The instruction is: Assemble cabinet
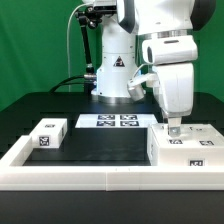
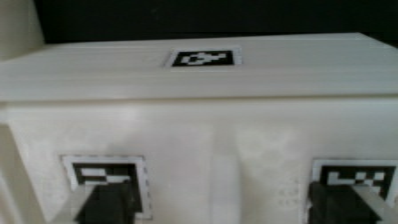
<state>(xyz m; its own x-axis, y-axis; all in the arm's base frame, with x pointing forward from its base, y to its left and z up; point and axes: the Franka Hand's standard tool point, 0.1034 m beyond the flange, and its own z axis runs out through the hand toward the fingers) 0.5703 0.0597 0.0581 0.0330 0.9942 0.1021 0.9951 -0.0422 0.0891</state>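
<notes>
The large white cabinet body stands at the exterior view's right, against the border frame, with marker tags on its top and front. My gripper hangs straight down just over its top, near its left part. In the wrist view the body fills the picture, with one tag farther off and two tags near my fingertips. My gripper is about half open; the dark fingers stand over white plastic and hold nothing. A smaller white cabinet block lies at the exterior view's left.
The marker board lies flat before the robot's base. A long low white border frame runs along the front and up the left side. Black table surface lies between the small block and the body.
</notes>
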